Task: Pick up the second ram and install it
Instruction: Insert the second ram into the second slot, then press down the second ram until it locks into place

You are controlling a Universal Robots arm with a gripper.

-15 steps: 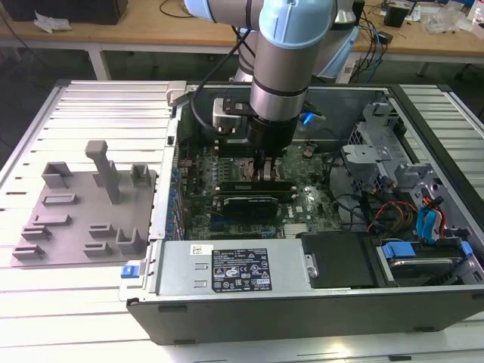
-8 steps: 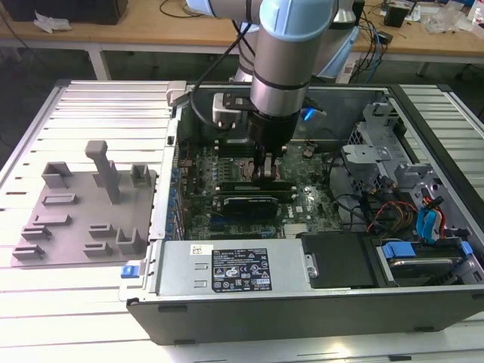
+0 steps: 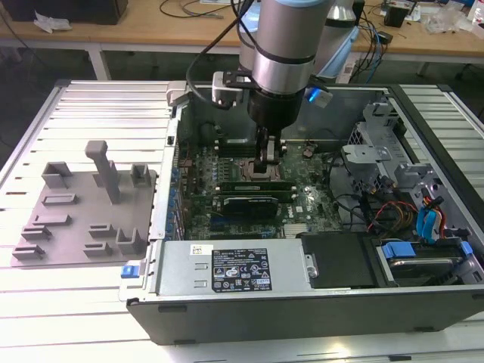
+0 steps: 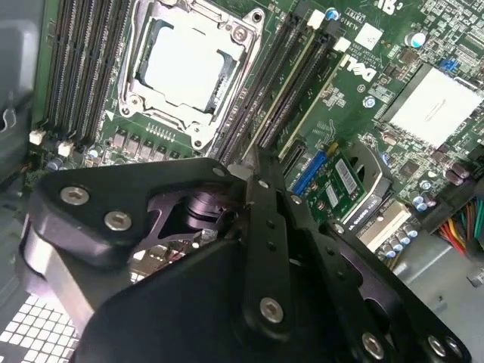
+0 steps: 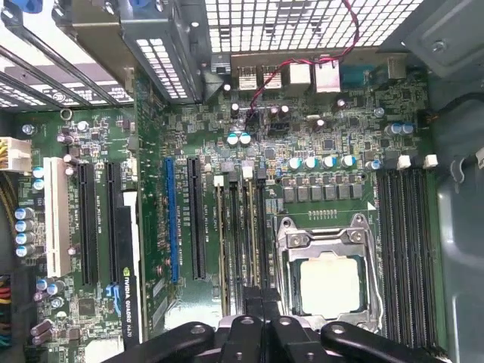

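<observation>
The second ram (image 3: 283,184) is a thin green stick standing on edge in the slots just beside the CPU socket (image 3: 249,170), inside the open computer case. In the second wrist view the ram (image 4: 299,94) runs along a black slot up to my fingertips. My gripper (image 3: 268,174) reaches straight down onto the stick's middle, its jaws drawn together with nothing between them. The gripper (image 4: 243,168) shows as black linkage in both wrist views, and its tips (image 5: 261,302) sit over the slots left of the socket (image 5: 327,281).
A wider black expansion card (image 3: 246,203) lies just in front of the ram slots. A grey tray (image 3: 76,219) with upright holders rests outside the case on the exterior view's left. The power supply (image 3: 227,272) and the drive cage with cables (image 3: 423,219) crowd the case.
</observation>
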